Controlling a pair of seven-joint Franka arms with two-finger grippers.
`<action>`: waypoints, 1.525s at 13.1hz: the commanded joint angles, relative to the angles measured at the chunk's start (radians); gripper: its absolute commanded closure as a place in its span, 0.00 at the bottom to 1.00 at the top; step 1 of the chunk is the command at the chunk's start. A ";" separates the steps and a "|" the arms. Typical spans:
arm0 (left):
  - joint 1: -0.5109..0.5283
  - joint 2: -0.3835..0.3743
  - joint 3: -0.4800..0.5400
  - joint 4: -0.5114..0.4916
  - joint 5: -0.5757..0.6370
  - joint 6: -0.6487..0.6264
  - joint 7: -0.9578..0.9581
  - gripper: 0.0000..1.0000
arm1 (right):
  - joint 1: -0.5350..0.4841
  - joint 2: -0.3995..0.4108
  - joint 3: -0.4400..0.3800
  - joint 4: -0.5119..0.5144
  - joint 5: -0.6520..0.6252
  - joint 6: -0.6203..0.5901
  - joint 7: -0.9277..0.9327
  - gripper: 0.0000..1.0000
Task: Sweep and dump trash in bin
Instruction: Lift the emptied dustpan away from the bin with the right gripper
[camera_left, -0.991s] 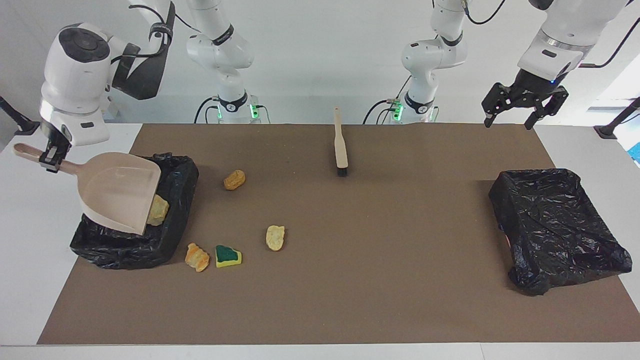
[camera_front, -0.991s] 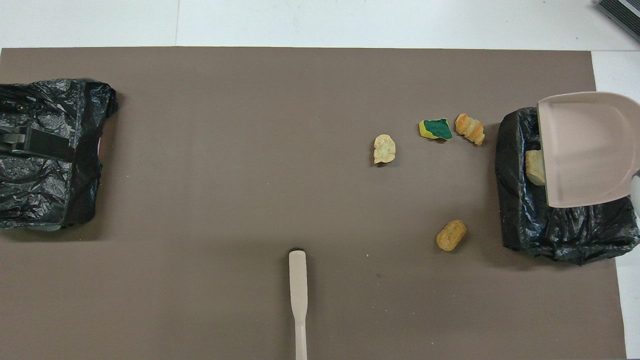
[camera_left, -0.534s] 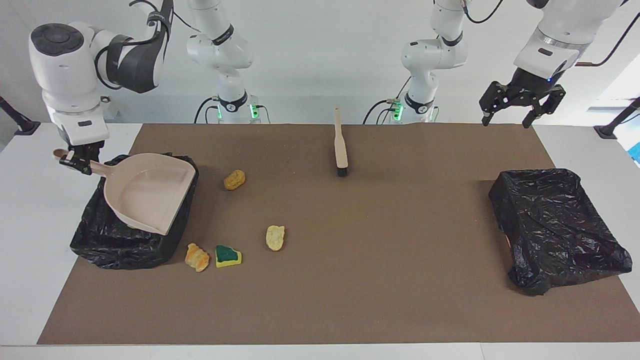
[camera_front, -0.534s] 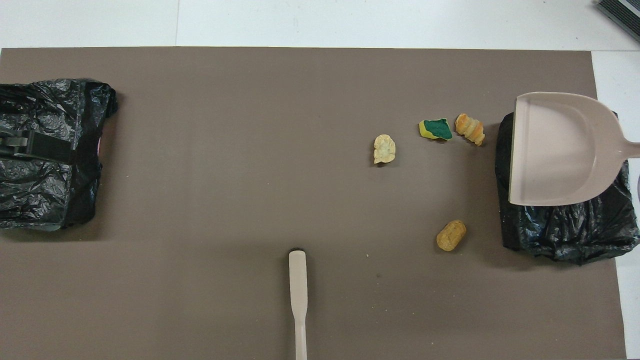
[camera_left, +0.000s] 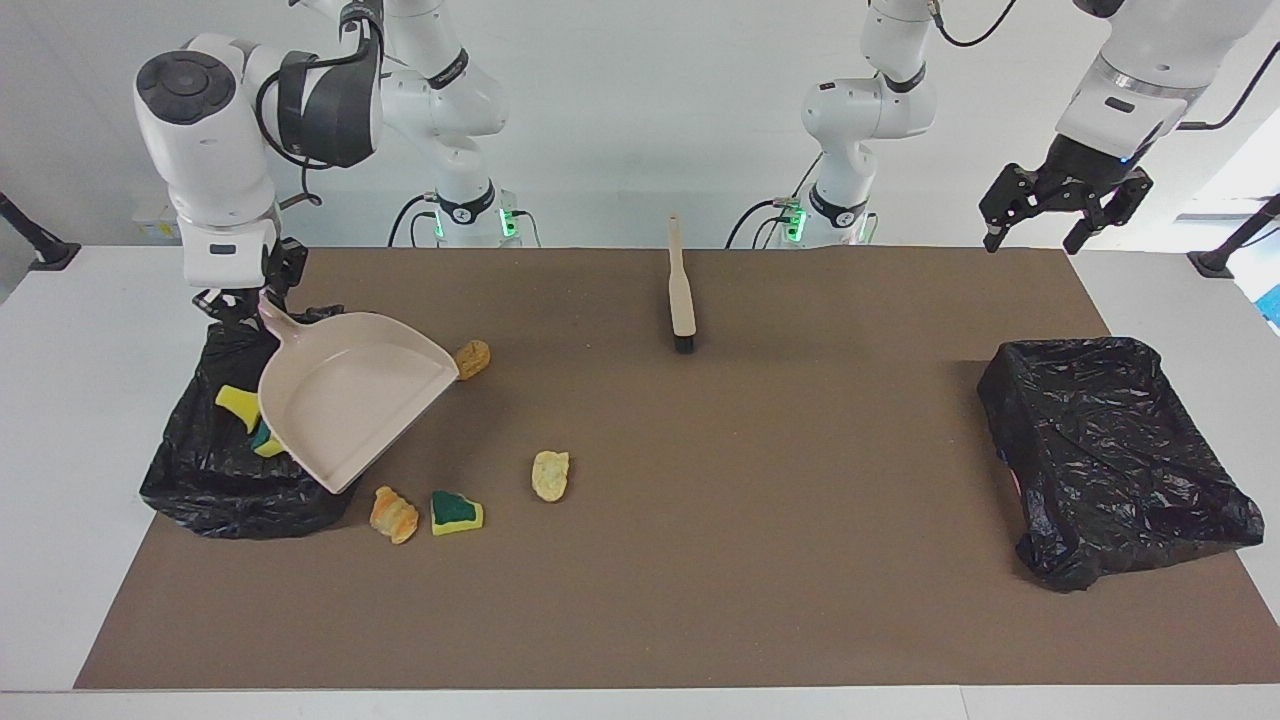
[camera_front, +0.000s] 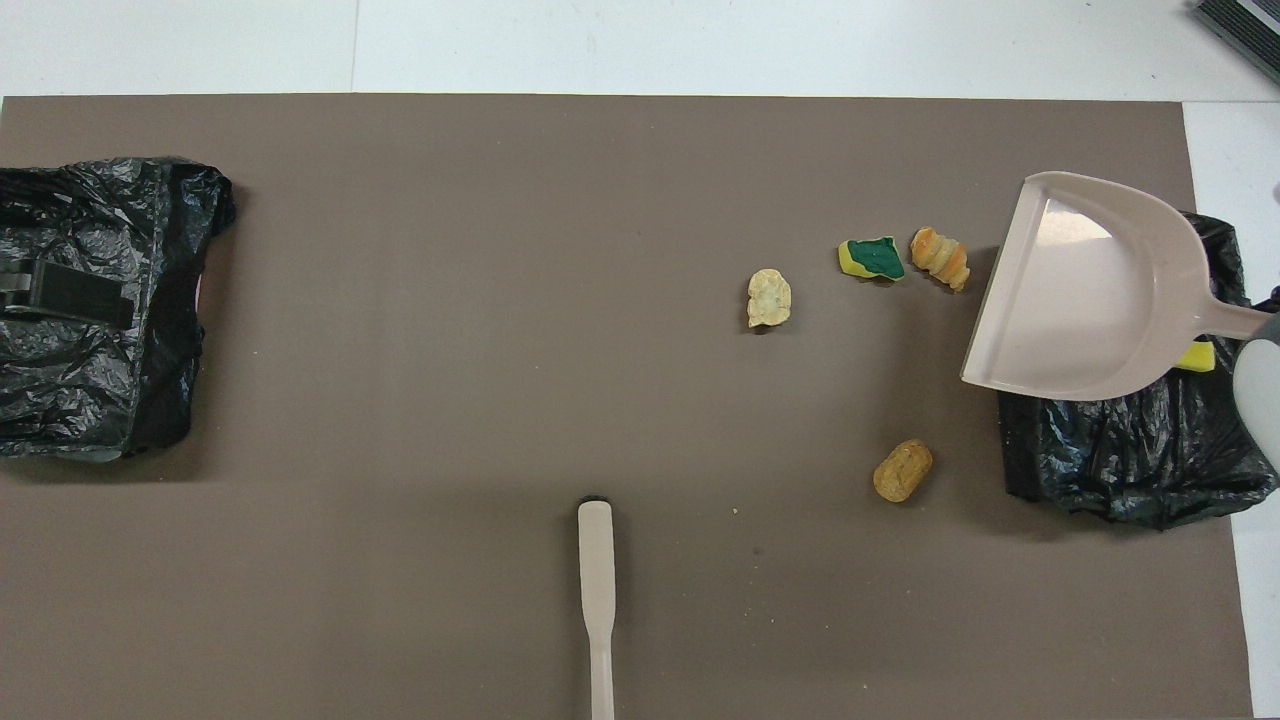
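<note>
While the right hand (camera_left: 238, 305) pinches the dustpan (camera_left: 350, 408) over the bin (camera_left: 215, 480), the left hand (camera_left: 1064, 215) hangs spread.

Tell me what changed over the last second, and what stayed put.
The right gripper, shut on the dustpan handle, swung the pan from tipped steeply into the bin at its end to nearly level, out over the bin's inner edge. Yellow sponge scraps now show inside that bin. The left gripper, open, shifted slightly above the other bin. The brush and four scraps on the mat stayed.
</note>
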 joint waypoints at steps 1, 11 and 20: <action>0.007 -0.029 -0.003 -0.034 0.008 0.002 -0.001 0.00 | 0.048 -0.044 0.000 -0.036 0.070 -0.035 0.284 1.00; 0.007 -0.029 -0.003 -0.034 0.008 0.001 -0.001 0.00 | 0.387 0.103 0.002 0.005 0.319 0.062 1.008 1.00; 0.007 -0.029 -0.003 -0.034 0.008 0.001 -0.001 0.00 | 0.651 0.487 0.004 0.244 0.312 0.308 1.422 1.00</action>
